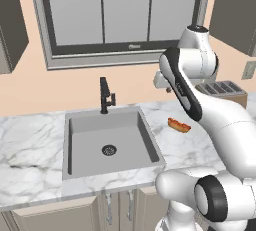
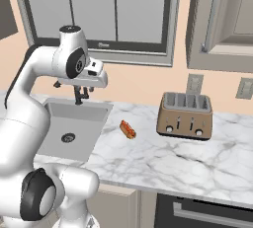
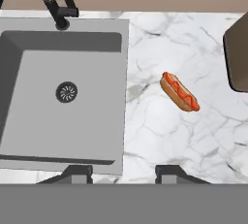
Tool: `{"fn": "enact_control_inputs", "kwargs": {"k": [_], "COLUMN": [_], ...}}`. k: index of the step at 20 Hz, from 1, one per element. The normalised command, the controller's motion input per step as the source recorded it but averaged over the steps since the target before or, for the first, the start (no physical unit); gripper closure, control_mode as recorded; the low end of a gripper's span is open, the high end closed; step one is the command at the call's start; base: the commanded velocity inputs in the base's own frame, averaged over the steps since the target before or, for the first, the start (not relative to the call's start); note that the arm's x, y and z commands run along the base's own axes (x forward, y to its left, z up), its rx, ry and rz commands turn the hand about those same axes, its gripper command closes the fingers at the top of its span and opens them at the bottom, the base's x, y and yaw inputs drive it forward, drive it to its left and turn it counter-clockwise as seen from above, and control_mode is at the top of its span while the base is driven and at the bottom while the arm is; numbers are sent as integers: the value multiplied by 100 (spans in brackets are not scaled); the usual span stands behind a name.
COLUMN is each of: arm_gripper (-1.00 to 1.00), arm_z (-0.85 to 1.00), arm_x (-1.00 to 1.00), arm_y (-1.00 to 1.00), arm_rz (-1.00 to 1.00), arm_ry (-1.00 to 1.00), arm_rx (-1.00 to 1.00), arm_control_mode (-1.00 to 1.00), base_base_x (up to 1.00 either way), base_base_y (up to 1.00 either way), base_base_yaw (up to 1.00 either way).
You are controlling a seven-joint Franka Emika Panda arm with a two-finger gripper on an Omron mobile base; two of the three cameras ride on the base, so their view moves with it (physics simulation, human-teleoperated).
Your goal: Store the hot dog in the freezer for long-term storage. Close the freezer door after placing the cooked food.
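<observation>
Lying on the bench (image 3: 193,136) between sink (image 3: 29,97) and toaster (image 2: 185,115), the hot dog (image 3: 179,91) is untouched; jaws apart above.

White grey-veined marble counter (image 3: 164,136), smooth with a soft sheen; matt grey rectangular sink (image 1: 85,140); matt black faucet (image 1: 105,95); brushed bronze metal four-slot toaster (image 2: 185,115); glossy reddish sausage in tan bun (image 3: 179,91); glossy white plastic-looking arm (image 1: 220,120)
</observation>
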Motion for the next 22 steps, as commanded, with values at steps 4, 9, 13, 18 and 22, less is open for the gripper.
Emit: {"fn": "enact_control_inputs", "kwargs": {"k": [4, 9, 13, 18, 22], "arm_gripper": [-100, -100, -100, -100, -100], "arm_z": [-20, -31, -38, -32, -52], "arm_x": [2, 2, 9, 10, 46], "arm_y": [-33, -27, -21, -26, -36], "arm_rz": [0, 3, 14, 1, 1], "arm_ry": [0, 0, 0, 14, 11], "arm_rx": [-6, -11, -11, -1, -7], "arm_control_mode": [-100, -100, -100, -100, -100], "base_base_x": [0, 0, 0, 0, 0], "base_base_y": [0, 0, 0, 0, 0], "base_base_yaw": [0, 0, 0, 0, 0]}}
